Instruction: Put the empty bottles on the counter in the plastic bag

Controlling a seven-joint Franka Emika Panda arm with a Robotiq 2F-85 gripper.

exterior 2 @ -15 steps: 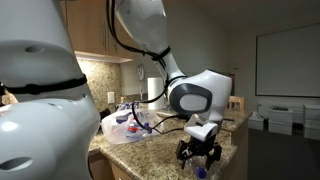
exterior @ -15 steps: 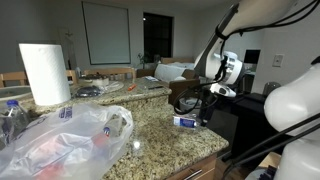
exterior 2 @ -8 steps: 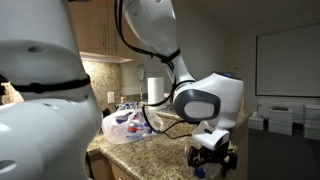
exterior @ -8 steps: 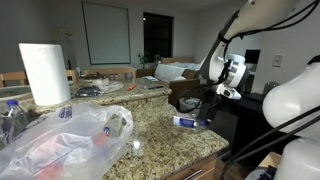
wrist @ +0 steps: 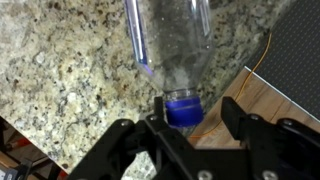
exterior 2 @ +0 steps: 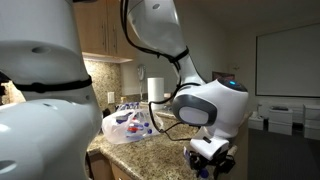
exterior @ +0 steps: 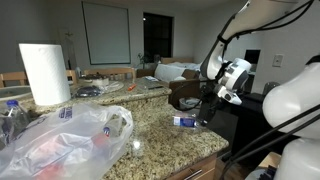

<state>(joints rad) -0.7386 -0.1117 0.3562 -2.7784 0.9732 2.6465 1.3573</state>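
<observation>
Hovering at the counter [wrist: 60, 80] edge, the gripper [wrist: 185, 128] has its jaws spread, one on either side of the blue cap [wrist: 182, 107] of a bottle [wrist: 170, 40] lying flat on the granite, and we see them apart from it. In an exterior view we find the bag [exterior: 70, 135] slumped towards the opposite end, well apart from the bottle, in front of a paper towel roll [exterior: 45, 73].

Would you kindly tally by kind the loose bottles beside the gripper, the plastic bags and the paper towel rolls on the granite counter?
Loose bottle: 1
Plastic bag: 1
Paper towel roll: 1
Total: 3
Whatever is inside the bag is too blurred to count.
</observation>
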